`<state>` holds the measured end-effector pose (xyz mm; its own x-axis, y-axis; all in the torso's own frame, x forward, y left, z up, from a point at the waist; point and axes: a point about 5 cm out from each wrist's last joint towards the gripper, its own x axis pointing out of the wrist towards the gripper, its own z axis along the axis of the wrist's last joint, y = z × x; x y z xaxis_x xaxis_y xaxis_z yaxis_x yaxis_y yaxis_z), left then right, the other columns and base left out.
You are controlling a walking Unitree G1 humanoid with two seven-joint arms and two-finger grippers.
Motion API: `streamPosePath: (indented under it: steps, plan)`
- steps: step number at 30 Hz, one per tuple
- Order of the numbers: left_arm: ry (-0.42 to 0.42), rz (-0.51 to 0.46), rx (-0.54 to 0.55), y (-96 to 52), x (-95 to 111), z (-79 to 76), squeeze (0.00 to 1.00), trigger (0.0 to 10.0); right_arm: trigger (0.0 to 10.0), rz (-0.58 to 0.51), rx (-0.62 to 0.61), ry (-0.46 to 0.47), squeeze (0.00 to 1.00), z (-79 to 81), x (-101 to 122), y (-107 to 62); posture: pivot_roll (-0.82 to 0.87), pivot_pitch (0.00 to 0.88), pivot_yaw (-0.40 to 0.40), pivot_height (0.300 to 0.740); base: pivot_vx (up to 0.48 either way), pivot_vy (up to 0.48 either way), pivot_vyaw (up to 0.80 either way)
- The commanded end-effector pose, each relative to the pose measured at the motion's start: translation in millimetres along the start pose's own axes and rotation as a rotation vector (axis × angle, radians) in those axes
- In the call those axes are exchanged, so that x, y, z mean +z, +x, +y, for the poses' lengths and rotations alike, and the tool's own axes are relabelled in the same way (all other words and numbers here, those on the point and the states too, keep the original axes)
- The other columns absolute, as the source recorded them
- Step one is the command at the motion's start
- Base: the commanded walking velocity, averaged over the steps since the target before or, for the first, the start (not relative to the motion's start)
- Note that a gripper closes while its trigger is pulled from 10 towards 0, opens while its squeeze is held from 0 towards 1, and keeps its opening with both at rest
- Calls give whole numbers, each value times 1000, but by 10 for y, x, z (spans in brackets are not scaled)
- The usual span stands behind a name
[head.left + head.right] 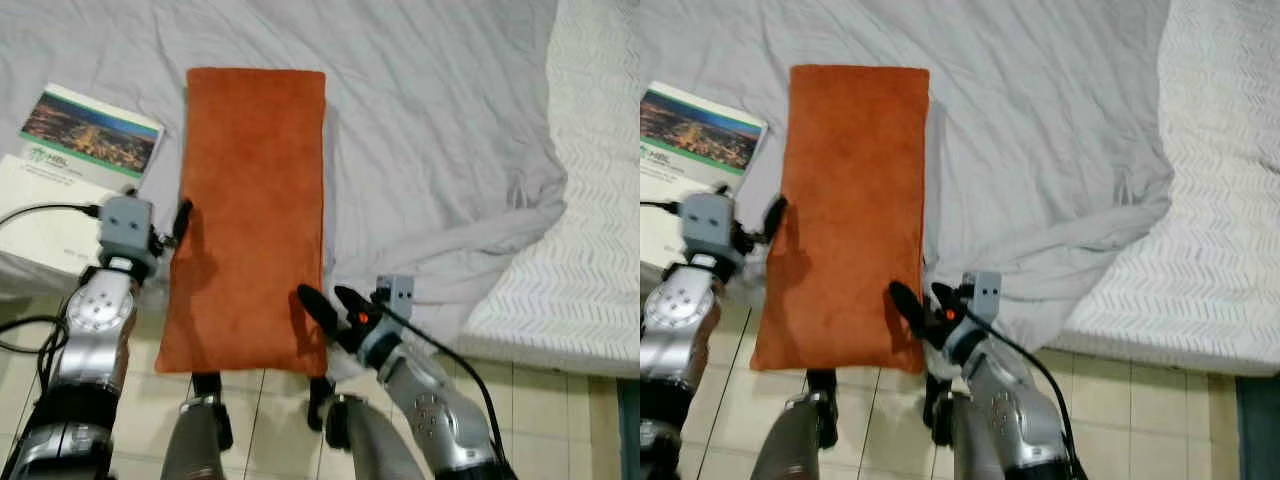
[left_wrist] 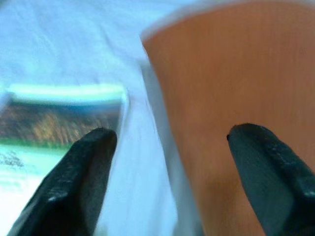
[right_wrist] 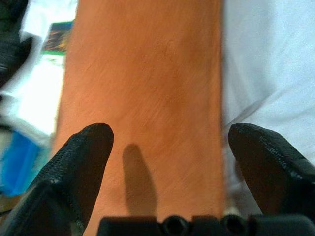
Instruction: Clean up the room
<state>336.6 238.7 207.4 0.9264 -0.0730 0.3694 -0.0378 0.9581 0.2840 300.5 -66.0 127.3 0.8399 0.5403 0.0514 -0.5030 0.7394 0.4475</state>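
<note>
Left eye view: a long rust-orange velvety rectangular cushion point(image 1: 252, 220) is laid lengthwise on the bed's wrinkled grey sheet point(image 1: 430, 130), its near end overhanging the edge above the tiled floor point(image 1: 560, 420); the left gripper point(image 1: 180, 222) is set at the cushion's left edge, its 2 fingers spread wide with nothing held; the right gripper point(image 1: 330, 305) is placed at the cushion's near right corner, fingers likewise parted and empty; a booklet with a city-skyline cover point(image 1: 92, 130) is seen left of the cushion.

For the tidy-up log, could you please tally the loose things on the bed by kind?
Orange cushion: 1
Printed booklet: 1
Total: 2
</note>
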Motion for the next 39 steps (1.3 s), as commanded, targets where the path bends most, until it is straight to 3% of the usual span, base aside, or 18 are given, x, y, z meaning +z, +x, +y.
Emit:
streamPosePath:
  steps: [1,3,5,6,7,10,11,15,16,19,24,25,26,28,29,30,35,39]
  plan:
    - [-35,45,-28,-189,-81,-133,1000,10000,10000,9,-48,-61,0,-36,-98,-126,-74,725,-211,740,0,0,0]
    - [-41,38,-41,-250,-52,-180,1000,10000,10000,0,-42,-112,0,-14,-72,-144,-74,725,-211,740,0,0,0]
    - [-67,28,-55,-467,61,-286,1000,10000,10000,-47,-40,-232,0,67,59,-229,-68,723,-208,740,0,0,0]
    - [-67,28,-55,-467,61,-286,1000,10000,10000,-47,-40,-232,0,67,59,-229,-68,723,-208,740,0,0,0]
    - [-87,25,-60,-596,151,-345,1000,10000,10000,-63,-46,-262,0,104,101,-284,-64,719,-206,740,0,0,0]
    - [-133,31,-57,-871,391,-445,1000,10000,10000,-59,-85,-212,0,114,77,-365,-63,717,-206,740,0,0,0]
    - [-148,46,-50,-978,479,-475,1000,10000,10000,-36,-123,-135,0,60,5,-345,-63,717,-206,740,0,0,0]
    - [-147,79,-40,-1065,492,-474,1000,10000,10000,-42,-131,-41,0,31,-24,-275,-43,721,-199,740,0,0,0]
    - [-133,126,-39,-1160,454,-465,1000,10000,10000,-60,-120,46,1000,24,-30,-206,-36,717,-196,740,0,0,0]
    - [-114,185,-39,-1257,396,-460,1000,10000,10000,-39,-123,129,1000,-1,-85,-121,-38,711,-198,740,0,0,0]
    - [-112,220,-32,-1274,401,-461,1000,10000,10000,-26,-105,235,1000,-27,-147,-2,-23,704,-193,740,0,0,0]
    - [-108,233,-38,-1278,406,-472,733,10000,10000,-24,-79,308,1000,-15,-175,89,-22,705,-193,740,0,0,0]
    - [-100,265,-46,-1318,369,-475,0,10000,10000,-8,-38,364,1000,32,-226,247,-15,707,-191,740,0,0,0]
    - [-96,278,-47,-1338,344,-469,0,10000,10000,-3,-39,361,1000,38,-242,287,-4,709,-190,740,0,0,0]
    - [-86,301,-46,-1375,292,-453,0,10000,10000,18,-44,348,851,43,-290,326,-1,709,-191,740,0,0,0]
    - [-79,323,-42,-1410,242,-435,0,10000,10000,41,-60,331,0,39,-351,354,-1,709,-191,740,0,0,0]
    - [-68,354,-38,-1455,189,-412,0,10000,10000,103,-93,316,0,39,-544,403,16,710,-196,740,0,0,0]
    - [-52,333,-65,-1438,243,-427,0,10000,10000,123,-93,371,0,98,-631,479,63,739,-183,740,0,0,0]
